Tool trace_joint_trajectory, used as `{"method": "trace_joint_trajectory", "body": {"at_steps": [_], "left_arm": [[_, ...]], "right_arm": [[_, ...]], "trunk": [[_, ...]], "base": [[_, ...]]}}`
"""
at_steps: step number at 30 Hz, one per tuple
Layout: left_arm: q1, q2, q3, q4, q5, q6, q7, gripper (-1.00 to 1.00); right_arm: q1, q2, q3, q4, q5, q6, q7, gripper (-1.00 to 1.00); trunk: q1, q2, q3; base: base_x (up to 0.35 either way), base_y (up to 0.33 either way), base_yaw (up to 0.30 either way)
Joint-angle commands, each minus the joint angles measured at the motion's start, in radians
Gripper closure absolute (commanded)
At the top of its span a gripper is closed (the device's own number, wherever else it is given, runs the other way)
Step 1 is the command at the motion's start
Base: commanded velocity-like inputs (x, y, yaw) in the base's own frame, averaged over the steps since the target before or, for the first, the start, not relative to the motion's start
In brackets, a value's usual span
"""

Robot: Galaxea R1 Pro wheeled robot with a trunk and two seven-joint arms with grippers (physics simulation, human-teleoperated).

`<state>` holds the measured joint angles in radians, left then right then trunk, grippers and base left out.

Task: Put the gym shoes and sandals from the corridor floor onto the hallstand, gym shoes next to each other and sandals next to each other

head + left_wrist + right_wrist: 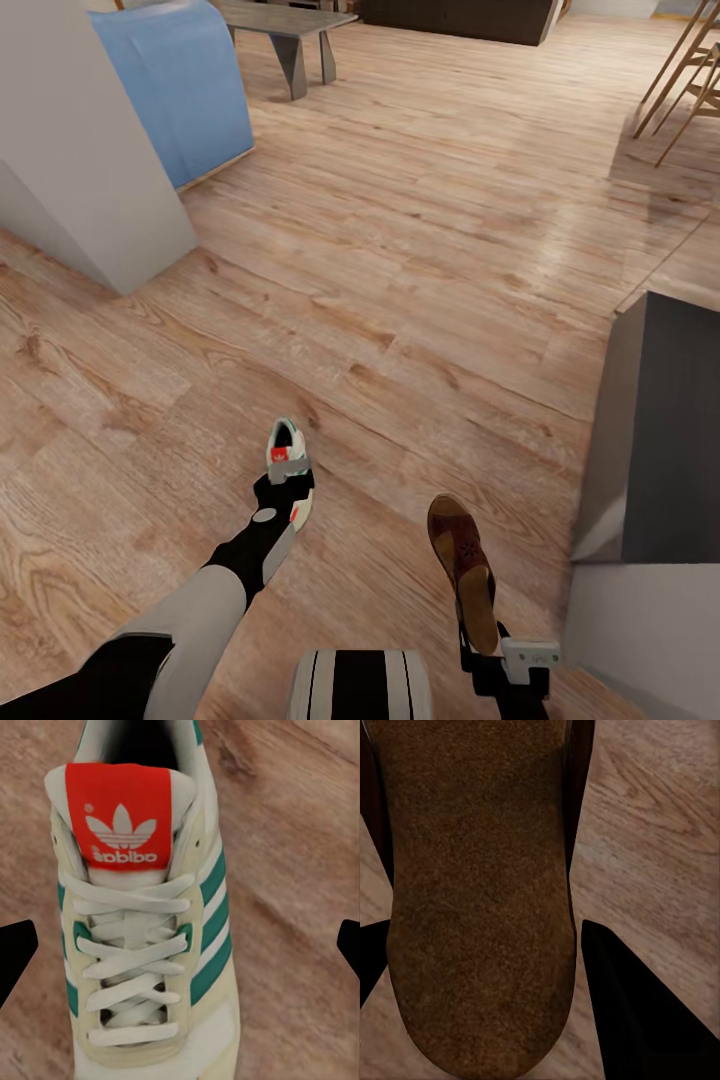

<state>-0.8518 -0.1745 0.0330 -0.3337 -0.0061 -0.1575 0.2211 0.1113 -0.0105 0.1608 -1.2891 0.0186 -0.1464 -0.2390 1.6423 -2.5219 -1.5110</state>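
Head view: one gym shoe (285, 460) and one sandal (462, 570) lay well apart on the floor (420, 300). The left gripper (288, 487) hung over the shoe; the right gripper (500, 655) met the sandal's heel end. By these views, nothing was yet racked, so all placing and pairing remained.

Left wrist view: jaws stood wide apart, either side of the laces and red tongue, not touching the shoe (142, 930).

Right wrist view: dark fingers (637, 1005) flanked the sandal (472, 892) footbed closely, but whether they clamped it could not be told.
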Motion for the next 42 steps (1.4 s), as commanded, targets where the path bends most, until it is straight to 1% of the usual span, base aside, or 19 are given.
{"method": "trace_joint_trajectory", "body": {"at_steps": [1, 6, 9, 10, 13, 16, 24, 33, 37, 40, 42], "left_arm": [[0.000, 0.000, 0.000, 0.000, 0.000, 0.000, 0.000, -1.00], [0.000, 0.000, 0.000, 0.000, 0.000, 0.000, 0.000, -1.00], [0.000, 0.000, 0.000, -0.001, 0.000, 0.000, 0.000, -1.00], [0.000, 0.000, 0.000, -0.001, 0.000, 0.000, 0.000, -1.00], [0.000, 0.000, 0.000, -0.001, 0.000, 0.000, 0.000, -1.00], [0.000, 0.000, -0.001, -0.001, 0.000, 0.000, 0.000, -1.00], [0.000, 0.000, 0.000, -0.001, 0.000, 0.000, 0.000, -1.00], [0.000, 0.000, 0.000, -0.001, 0.000, 0.000, 0.000, -1.00], [0.000, 0.000, 0.001, -0.001, 0.000, 0.000, 0.000, -1.00], [0.000, 0.000, 0.001, -0.002, 0.000, 0.000, 0.000, -1.00], [0.000, 0.000, 0.001, -0.002, 0.000, 0.000, 0.000, -1.00]], "right_arm": [[0.000, 0.000, 0.000, 0.000, -0.004, -0.001, 0.001, 1.00], [0.003, 0.000, -0.003, -0.046, -0.003, -0.006, 0.001, 1.00], [0.006, -0.002, -0.003, -0.120, -0.004, -0.002, 0.000, 1.00], [0.006, -0.002, -0.003, -0.120, -0.004, -0.002, 0.000, 1.00], [0.014, -0.002, -0.002, -0.185, -0.004, 0.008, -0.001, 1.00], [0.019, -0.002, -0.001, -0.210, -0.003, 0.013, -0.001, 1.00], [0.029, -0.002, 0.000, -0.237, -0.003, 0.014, -0.001, 1.00], [0.041, -0.004, 0.001, -0.227, -0.004, 0.002, 0.000, 1.00], [0.047, -0.004, 0.002, -0.215, -0.003, -0.027, 0.001, 1.00], [0.063, -0.003, 0.002, -0.210, -0.003, -0.059, 0.001, 1.00], [0.068, -0.003, 0.002, -0.209, -0.003, -0.067, 0.001, 1.00]], "trunk": [[0.000, 0.000, 0.000], [0.000, 0.000, 0.000], [0.000, 0.000, 0.000], [0.000, 0.000, 0.000], [0.000, 0.000, 0.000], [0.000, 0.000, 0.000], [0.000, 0.000, 0.000], [0.000, 0.000, 0.000], [0.000, 0.000, 0.000], [0.000, 0.000, 0.000], [0.000, 0.000, 0.000]], "base": [[0.045, -0.007, 0.000], [0.031, -0.005, 0.000], [0.015, -0.002, 0.000], [0.012, -0.002, 0.000], [0.008, -0.001, 0.000], [0.005, -0.001, 0.000], [0.002, 0.000, 0.000], [0.000, 0.000, 0.000], [0.000, 0.000, 0.000], [0.000, 0.000, 0.000], [0.000, 0.000, 0.000]]}}
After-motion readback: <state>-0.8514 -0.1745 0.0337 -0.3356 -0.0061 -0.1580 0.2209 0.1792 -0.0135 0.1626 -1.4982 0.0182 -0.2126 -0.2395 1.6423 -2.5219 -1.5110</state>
